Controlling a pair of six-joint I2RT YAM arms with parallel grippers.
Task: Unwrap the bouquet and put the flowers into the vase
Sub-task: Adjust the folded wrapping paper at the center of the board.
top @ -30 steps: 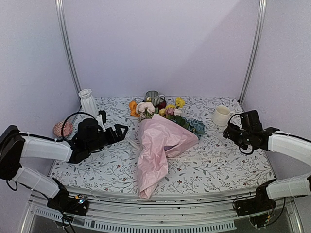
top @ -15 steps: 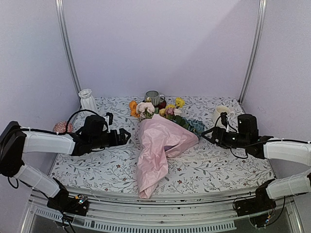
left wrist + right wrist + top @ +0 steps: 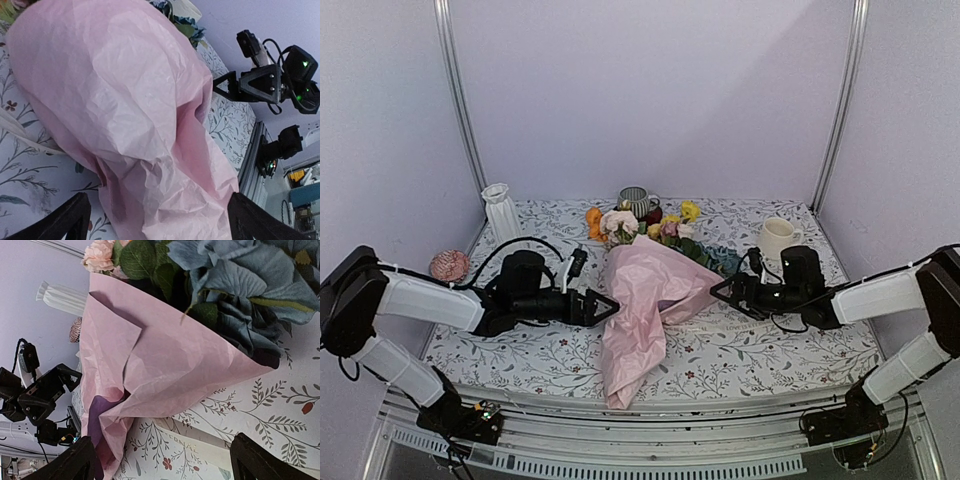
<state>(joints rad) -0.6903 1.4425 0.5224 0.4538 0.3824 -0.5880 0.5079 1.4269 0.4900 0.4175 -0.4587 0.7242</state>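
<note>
Fingers (image 3: 70,220) of left gripper (image 3: 603,307) and right gripper (image 3: 722,290) wide apart, empty, flanking bouquet (image 3: 655,285); tips close beside its pink paper (image 3: 635,340).

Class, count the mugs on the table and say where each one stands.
2. The grey striped mug stands at the back centre, behind the bouquet. The cream mug stands at the back right. The bouquet could be hiding something small behind it.

You see the bouquet (image 3: 650,295) wrapped in thin, crinkled pink tissue paper, matt all over. Its blue roses (image 3: 235,270) look like soft matt cloth. The ribbed white vase (image 3: 501,212) looks smooth and dull.
</note>
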